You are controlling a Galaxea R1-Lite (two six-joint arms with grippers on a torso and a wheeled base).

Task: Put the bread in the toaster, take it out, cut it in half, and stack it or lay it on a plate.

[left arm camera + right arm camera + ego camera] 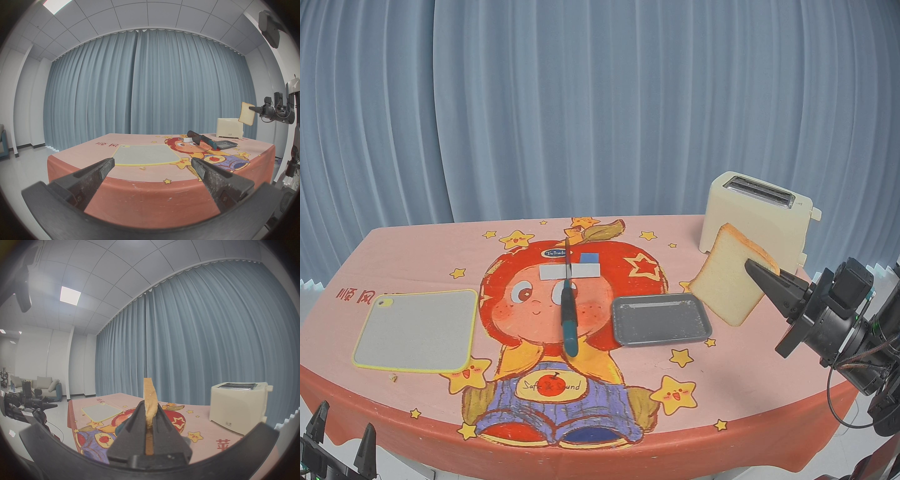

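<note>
A slice of bread [730,278] hangs in the air over the table's right side, in front of the cream toaster [759,212]. My right gripper [764,273] is shut on its edge; the right wrist view shows the bread [150,399] edge-on, pinched between the fingers [134,422], with the toaster [239,405] off to the side. Its top slot is empty. My left gripper [340,431] hangs open by the table's near left edge, and in the left wrist view its fingers [93,176] stand wide apart. A grey tray-like plate [660,319] lies near the bread.
A knife [569,309] with a teal handle lies at mid-table, blade pointing away. A grey cutting board [419,329] with a yellow rim lies at the left. The rectangular table [737,381] wears a pink cartoon cloth. A blue curtain hangs behind.
</note>
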